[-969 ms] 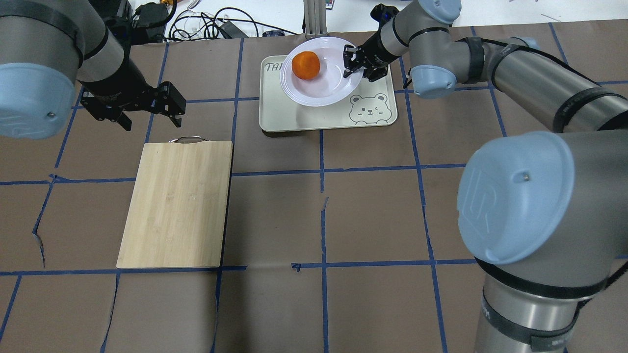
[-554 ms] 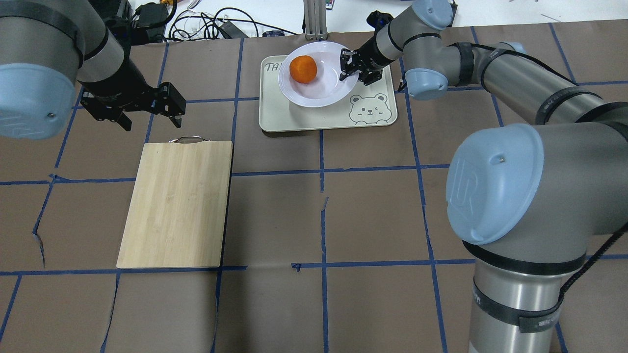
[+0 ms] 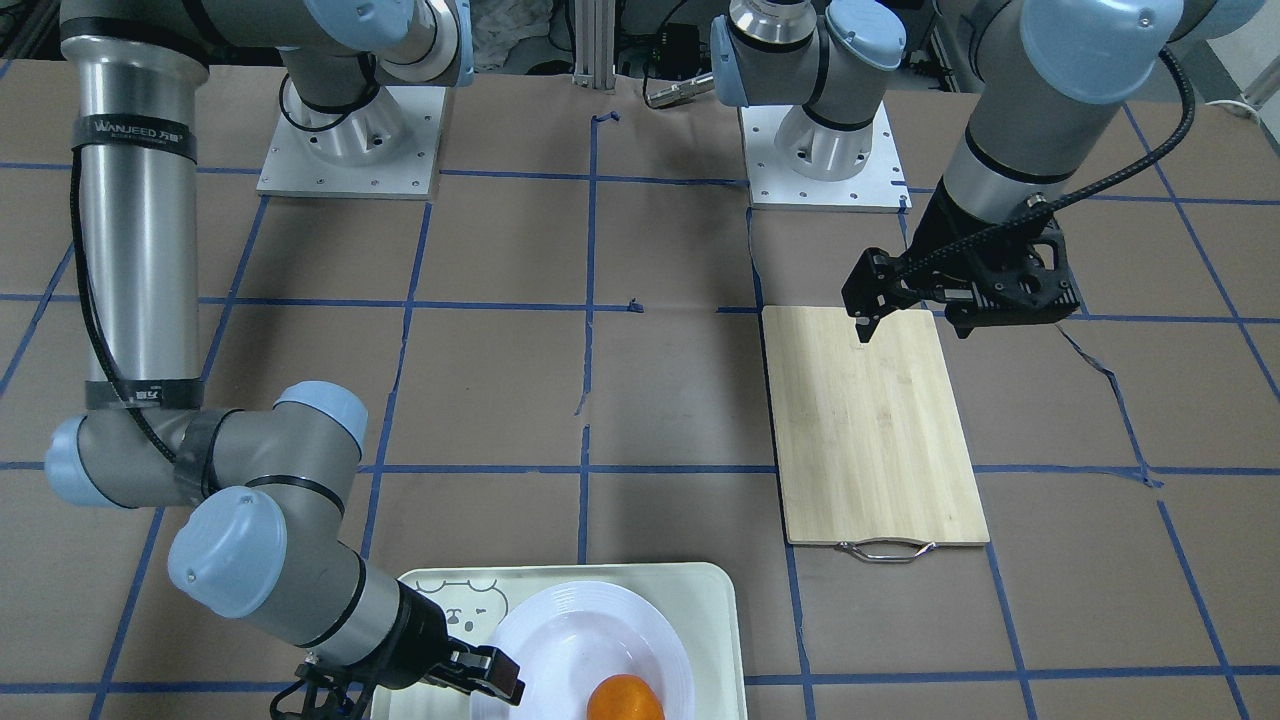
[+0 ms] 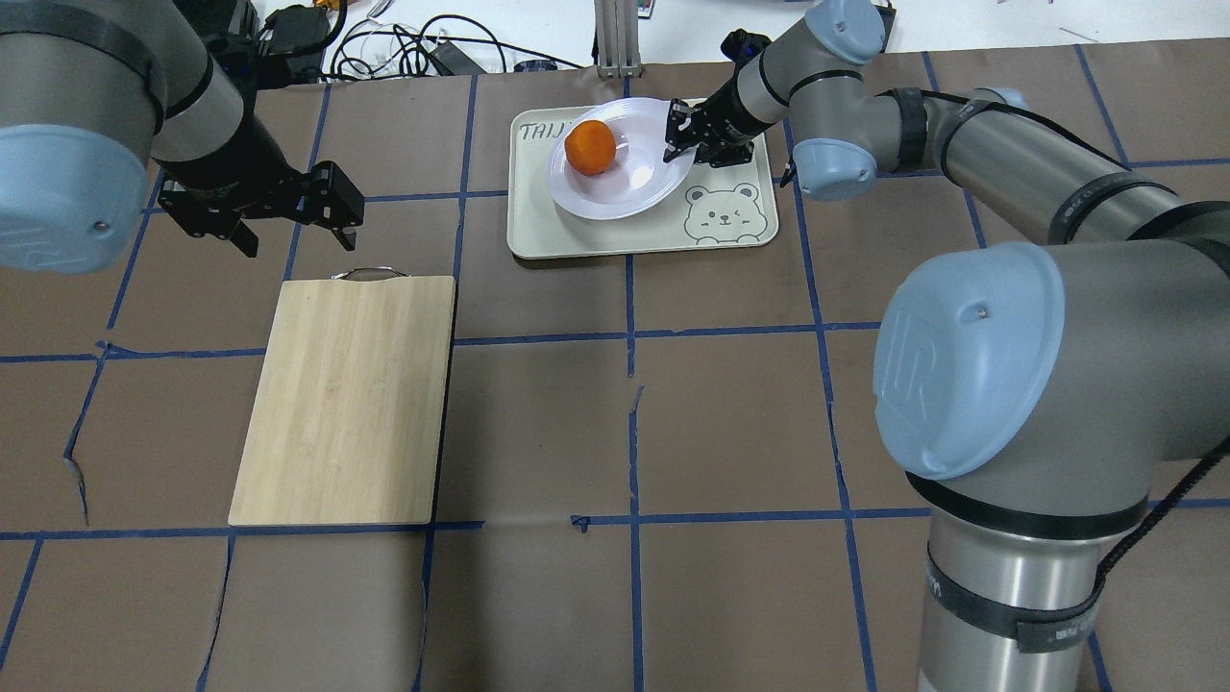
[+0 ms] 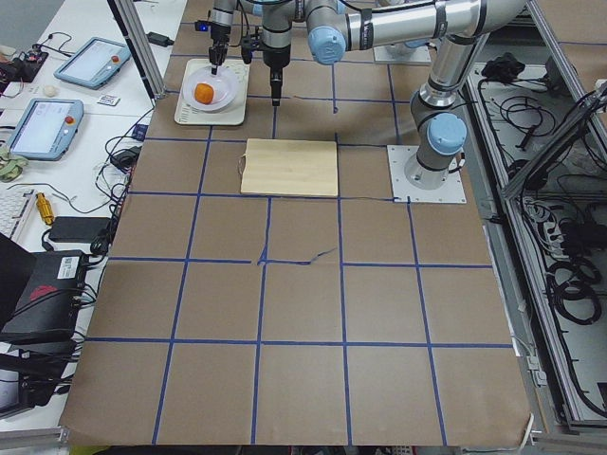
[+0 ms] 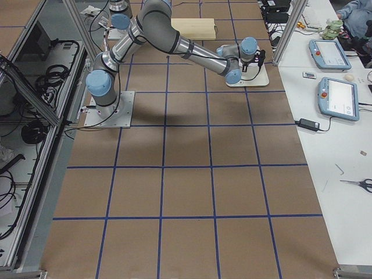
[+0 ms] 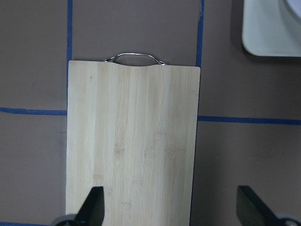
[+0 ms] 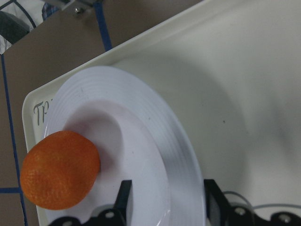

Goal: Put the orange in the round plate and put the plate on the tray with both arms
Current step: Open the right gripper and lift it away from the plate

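Releasing the round plate [image 4: 615, 197], orange [image 4: 590, 147] inside, on the tray [image 4: 577, 235] with my right gripper [image 4: 676, 135]; my left gripper [image 4: 296, 235] hangs wide open above the bamboo cutting board [image 4: 346, 399].

This is a robotics lab. The left arm [image 3: 1000, 130] and the right arm [image 3: 135, 250] are bolted through white base plates [image 3: 290, 170] to a large desk [image 4: 730, 423] covered in brown paper and marked into squares with blue tape [image 4: 631, 336]. Aluminium frame posts [image 4: 607, 34] stand at its far edge. A white bench [image 6: 337, 151] alongside carries tablet-like control pendants [image 6: 340, 99], a power brick [image 6: 306, 124] and scissors [image 6: 356, 183]. Bundles of cable [image 5: 560, 275] lie behind the bases.
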Available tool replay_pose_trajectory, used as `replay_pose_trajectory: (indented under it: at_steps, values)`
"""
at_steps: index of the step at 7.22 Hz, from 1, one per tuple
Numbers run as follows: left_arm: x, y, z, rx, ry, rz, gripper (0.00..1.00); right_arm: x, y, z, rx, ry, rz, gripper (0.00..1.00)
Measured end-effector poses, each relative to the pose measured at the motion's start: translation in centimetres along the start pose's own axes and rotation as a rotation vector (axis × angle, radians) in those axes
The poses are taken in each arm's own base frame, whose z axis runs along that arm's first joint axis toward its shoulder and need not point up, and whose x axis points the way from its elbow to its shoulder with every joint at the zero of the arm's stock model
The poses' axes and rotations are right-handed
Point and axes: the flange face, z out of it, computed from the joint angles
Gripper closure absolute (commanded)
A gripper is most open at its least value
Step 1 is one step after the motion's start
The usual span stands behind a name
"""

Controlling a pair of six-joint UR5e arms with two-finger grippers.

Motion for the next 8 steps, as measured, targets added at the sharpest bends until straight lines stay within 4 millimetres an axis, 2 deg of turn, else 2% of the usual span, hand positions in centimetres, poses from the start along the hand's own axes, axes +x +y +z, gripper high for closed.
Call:
replay_pose_trajectory:
  at_steps: [1,2,3,4,6,7,8]
  values:
    - [0.0,0.0,0.0,0.000,0.000,0.000,0.00,-0.1,-0.4,-2.6,0.016,0.053,-0.012,0.00]
    - [0.0,0.0,0.0,0.000,0.000,0.000,0.00,-0.6,-0.5,-6.1,0.025,0.133,-0.064,0.00]
    - [0.0,0.0,0.0,0.000,0.000,0.000,0.00,-1.3,0.0,-9.9,0.039,0.242,-0.131,0.00]
    - [0.0,0.0,0.0,0.000,0.000,0.000,0.00,-2.8,1.5,-14.5,0.039,0.342,-0.189,0.00]
    - [0.0,0.0,0.0,0.000,0.001,0.000,0.00,-6.3,7.5,-25.0,-0.015,0.450,-0.232,0.00]
    - [0.1,0.0,0.0,0.001,0.005,0.003,0.00,-7.0,10.8,-28.6,-0.044,0.479,-0.239,0.00]
    - [0.4,0.1,-0.2,0.006,0.011,0.025,0.00,-7.1,13.2,-30.6,-0.062,0.493,-0.246,0.00]
